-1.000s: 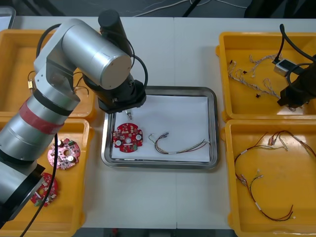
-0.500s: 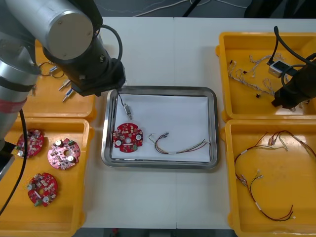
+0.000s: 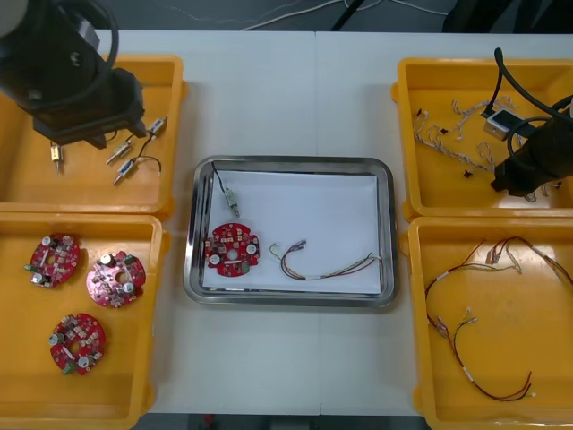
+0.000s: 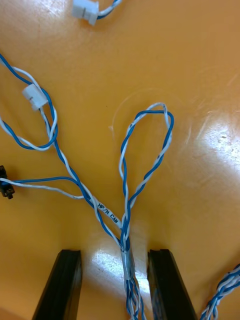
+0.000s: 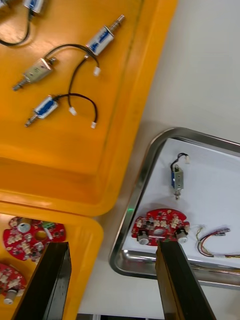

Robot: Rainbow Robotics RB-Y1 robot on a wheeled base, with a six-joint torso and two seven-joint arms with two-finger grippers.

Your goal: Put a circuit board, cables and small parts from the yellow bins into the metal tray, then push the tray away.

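Metal tray (image 3: 291, 164) in the middle of the table now carries three things on its white inside: a round red circuit board (image 3: 232, 248) near its left wall, a red and yellow cable (image 3: 327, 262) beside the board, and a small metal part (image 3: 231, 201) just beyond the board. That part is the fresh arrival. A second ago the left arm hung over that corner of the tray; it has since pulled back over the far left yellow bin (image 3: 89, 184), and the left gripper (image 5: 111, 246) has its fingers spread with nothing between them. I judge that delivery done. The right gripper (image 4: 115, 252) has barely shifted and sits low in the far right yellow bin (image 3: 448, 193), its fingers apart on either side of a twisted blue and white cable (image 4: 125, 220) but not pinching it. That cable looks like the next item to go in; the push on the tray is not yet due.
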